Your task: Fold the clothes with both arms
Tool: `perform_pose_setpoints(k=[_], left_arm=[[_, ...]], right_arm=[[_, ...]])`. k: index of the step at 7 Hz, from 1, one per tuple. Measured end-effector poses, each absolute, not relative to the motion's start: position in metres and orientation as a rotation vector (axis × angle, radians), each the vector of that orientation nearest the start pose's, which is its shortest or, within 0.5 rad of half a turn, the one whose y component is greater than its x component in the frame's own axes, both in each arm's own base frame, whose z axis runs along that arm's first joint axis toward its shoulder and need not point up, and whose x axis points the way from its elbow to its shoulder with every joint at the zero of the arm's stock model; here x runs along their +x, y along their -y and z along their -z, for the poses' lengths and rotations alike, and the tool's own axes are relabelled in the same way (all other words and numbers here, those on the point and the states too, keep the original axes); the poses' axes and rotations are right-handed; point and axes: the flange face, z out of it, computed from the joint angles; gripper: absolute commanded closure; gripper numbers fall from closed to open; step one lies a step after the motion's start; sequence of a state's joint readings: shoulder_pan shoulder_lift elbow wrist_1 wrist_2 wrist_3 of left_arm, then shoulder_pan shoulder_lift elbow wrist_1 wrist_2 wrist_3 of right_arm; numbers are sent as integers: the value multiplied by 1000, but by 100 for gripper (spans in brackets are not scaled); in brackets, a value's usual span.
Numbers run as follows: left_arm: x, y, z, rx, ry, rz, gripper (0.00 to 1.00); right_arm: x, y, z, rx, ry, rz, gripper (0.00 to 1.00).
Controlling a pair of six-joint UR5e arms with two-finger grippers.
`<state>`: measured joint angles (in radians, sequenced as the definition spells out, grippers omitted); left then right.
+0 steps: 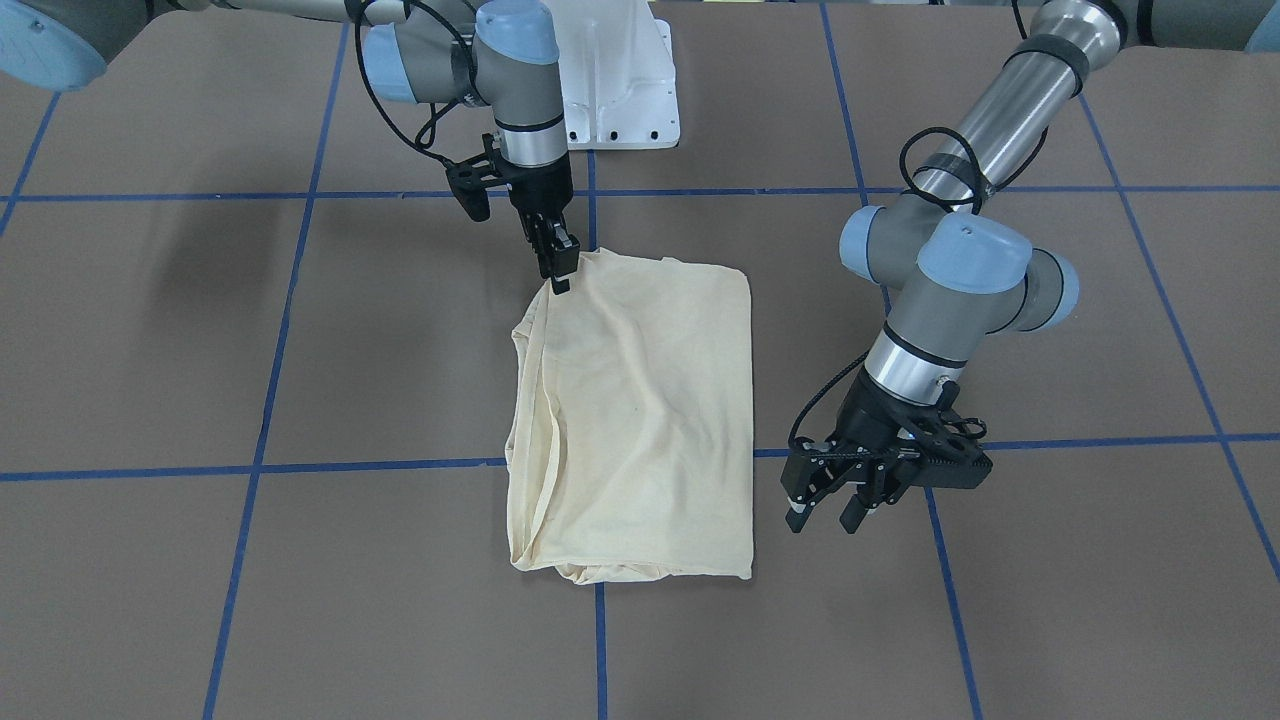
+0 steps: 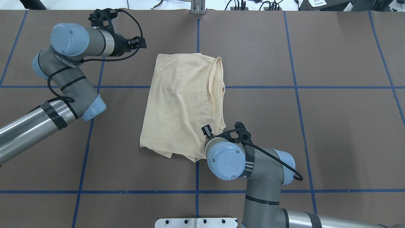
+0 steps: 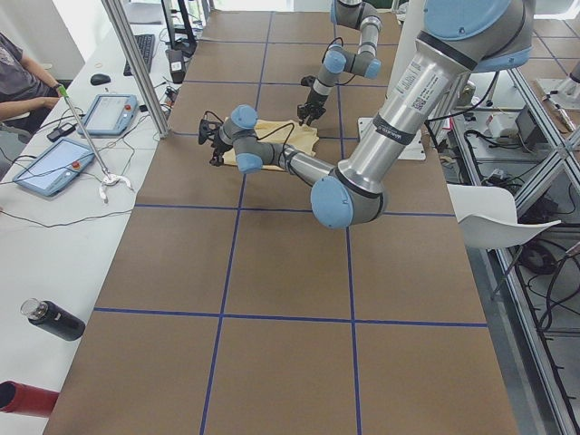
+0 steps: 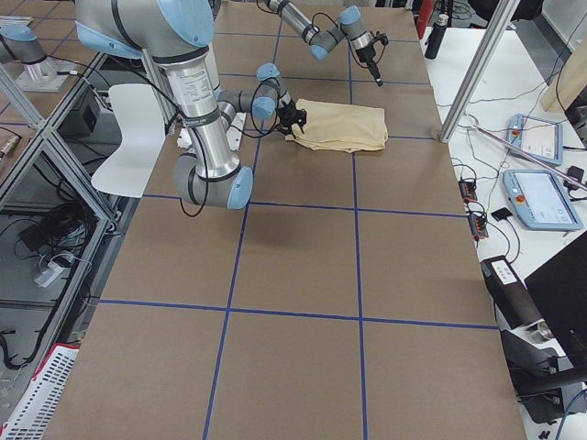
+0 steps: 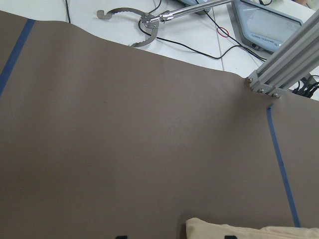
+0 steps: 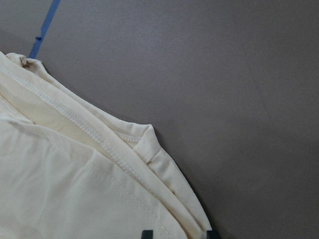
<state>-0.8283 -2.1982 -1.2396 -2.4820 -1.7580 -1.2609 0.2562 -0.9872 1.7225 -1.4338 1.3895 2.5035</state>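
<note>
Right gripper (image 1: pixel 561 283): jaws partly closed astride the T-shirt's corner nearest the robot; whether it has hold cannot be told.
T-shirt (image 1: pixel 640 400): folded, flat, middle of the table (image 1: pixel 300 350).
Left gripper (image 1: pixel 830 515): spread wide, empty, beside the far corner.

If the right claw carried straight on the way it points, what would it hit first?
The shirt: the right claw points down at its hemmed corner, and the wrist view shows fabric directly ahead. Whether it already touches is unclear.
</note>
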Motion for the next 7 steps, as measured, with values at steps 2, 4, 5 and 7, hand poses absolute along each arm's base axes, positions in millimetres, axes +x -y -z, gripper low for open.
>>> perform_pose_setpoints(k=[2,4,5,7], left_arm=[[424,630,-337,511,-1105,340,28],[424,630,-338,509,-1105,341,28],[424,630,-338,508,-1106,343,29],[424,630,-339,507,-1106,345,29]], right_arm=[[-607,315,-245,-133,925,-1186,49],[-608,316,-244,-133,925,-1186,55],[-609,316,-244,-133,925,-1187,55],[-611,317,-246,-131,920,-1188,64]])
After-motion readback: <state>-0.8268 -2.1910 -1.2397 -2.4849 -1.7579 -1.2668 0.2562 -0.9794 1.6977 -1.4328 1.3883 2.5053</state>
